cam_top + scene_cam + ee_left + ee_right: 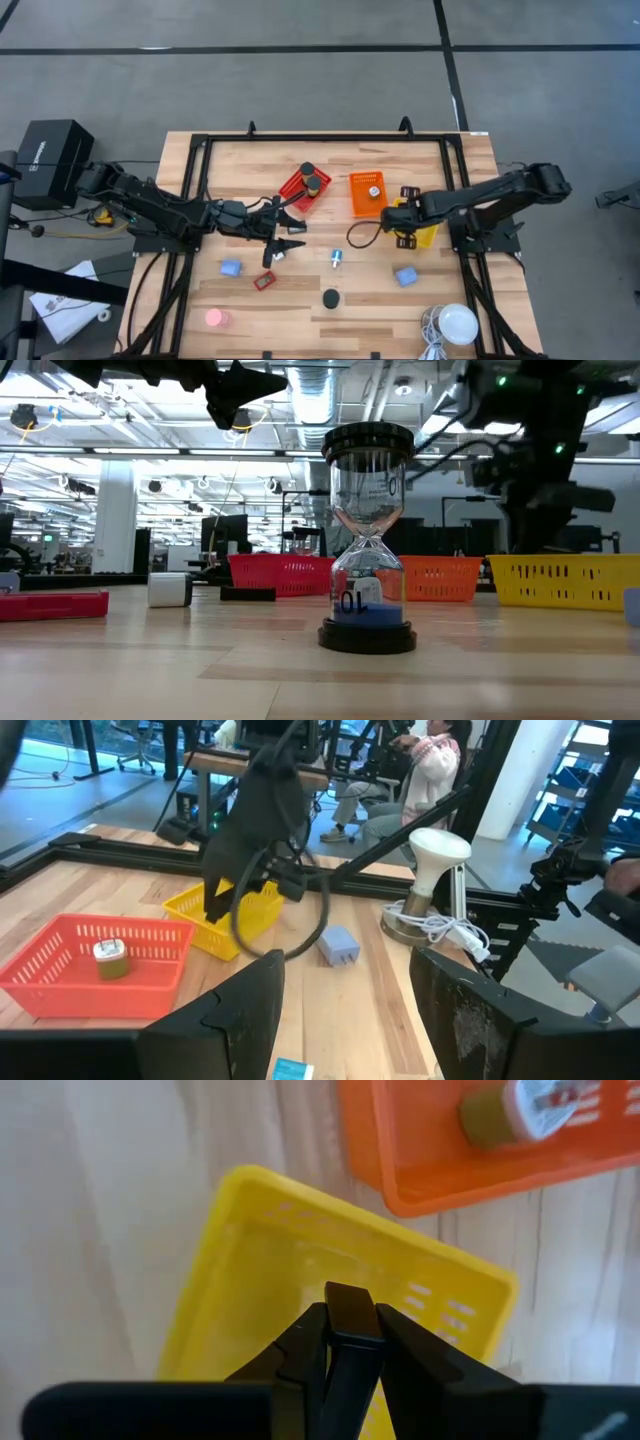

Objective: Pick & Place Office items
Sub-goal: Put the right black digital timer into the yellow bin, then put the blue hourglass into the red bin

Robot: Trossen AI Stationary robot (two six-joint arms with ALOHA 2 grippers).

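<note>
Right gripper (pixel 350 1342), jaws nearly closed, is at the yellow mesh basket (pixel 260 1250); left gripper (pixel 290 243), jaws spread, hovers above the wooden table (pixel 300 300).

only readable mark: "10" on the glass of the hourglass (pixel 368 555), once on the upper bulb, once on the lower bulb above the blue sand; other labels illegible.
</note>
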